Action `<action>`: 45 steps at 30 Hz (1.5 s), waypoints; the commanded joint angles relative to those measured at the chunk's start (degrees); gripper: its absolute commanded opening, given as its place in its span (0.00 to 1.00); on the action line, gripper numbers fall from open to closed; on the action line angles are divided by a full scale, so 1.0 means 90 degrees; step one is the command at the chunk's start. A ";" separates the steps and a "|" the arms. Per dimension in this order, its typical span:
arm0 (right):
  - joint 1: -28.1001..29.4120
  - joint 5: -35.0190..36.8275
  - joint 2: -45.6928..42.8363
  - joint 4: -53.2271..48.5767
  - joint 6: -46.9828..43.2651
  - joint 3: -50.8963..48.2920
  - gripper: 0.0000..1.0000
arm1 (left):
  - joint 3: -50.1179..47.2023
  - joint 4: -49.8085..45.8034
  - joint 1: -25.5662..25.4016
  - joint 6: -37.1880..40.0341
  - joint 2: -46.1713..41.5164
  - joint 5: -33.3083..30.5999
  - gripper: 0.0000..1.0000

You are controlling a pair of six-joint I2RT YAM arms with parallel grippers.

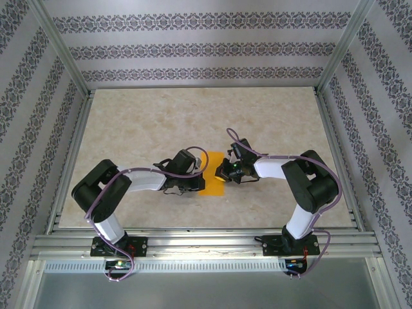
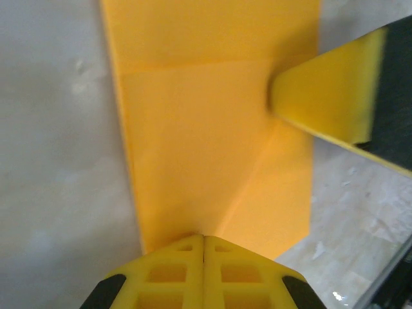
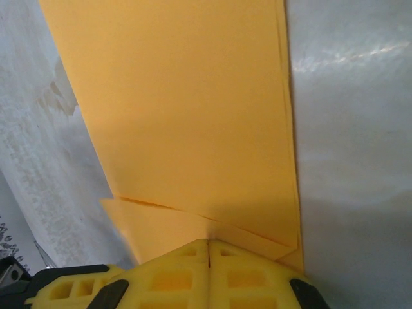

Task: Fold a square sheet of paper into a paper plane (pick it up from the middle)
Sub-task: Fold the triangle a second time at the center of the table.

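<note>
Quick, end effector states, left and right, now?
Left end effector: closed, tips against the folded orange paper; grip cannot be told.
Right end effector: closed, tips against the same paper; grip cannot be told.

Plain bright orange sheet of paper (image 1: 213,177) on a creamy beige marbled desk (image 1: 161,122); yellow fingers (image 2: 170,273) trimmed black, black-and-white arms (image 1: 145,179), purple cables (image 1: 270,156), grey floral-striped walls (image 1: 193,49).

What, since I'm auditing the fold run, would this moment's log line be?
phase: mid-fold | orange paper: creased, no dart yet | left gripper: shut, tips at paper edge | right gripper: shut, tips on paper
</note>
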 commanded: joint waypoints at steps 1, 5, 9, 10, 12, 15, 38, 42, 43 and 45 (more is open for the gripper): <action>-0.0027 -0.0008 -0.0300 -0.0081 0.0009 -0.0018 0.00 | -0.0313 -0.0401 -0.0083 0.0200 0.0058 -0.0264 0.04; 0.0035 -0.0149 -0.0565 -0.0051 -0.0053 0.0032 0.00 | -0.0474 -0.0312 -0.0083 0.0137 0.0068 -0.0287 0.03; 0.0266 -0.0088 -0.0584 0.0108 0.0086 -0.0046 0.00 | -0.0435 -0.0334 -0.0093 0.0137 0.0097 -0.0326 0.03; 0.0347 -0.0120 -0.0526 0.0151 0.0077 -0.0039 0.00 | -0.0402 -0.0365 -0.0089 0.0137 0.0097 -0.0348 0.03; 0.0536 -0.0156 -0.0349 0.0108 -0.0015 0.0043 0.00 | -0.0387 -0.0404 -0.0088 0.0145 0.0087 -0.0405 0.03; 0.0668 -0.0095 0.0002 0.0223 0.0166 0.0035 0.00 | -0.0405 -0.0459 -0.0093 0.0187 0.0078 -0.0463 0.02; -0.0967 0.0048 -0.0188 0.0517 -0.0130 -0.0482 0.00 | -0.0622 -0.0341 -0.0098 0.0255 0.0286 -0.0519 0.00; -0.0885 -0.0016 -0.0633 0.0416 -0.0278 -0.0362 0.00 | -0.0650 -0.0252 -0.0098 0.0182 0.0215 -0.0485 0.00; -0.0804 0.0000 -0.0752 0.0405 -0.0287 -0.0349 0.01 | -0.0650 -0.0241 -0.0097 0.0168 0.0211 -0.0476 0.00; -0.0612 0.0000 -0.0891 0.0431 -0.0301 -0.0307 0.01 | -0.0616 -0.0249 -0.0097 0.0176 0.0223 -0.0441 0.00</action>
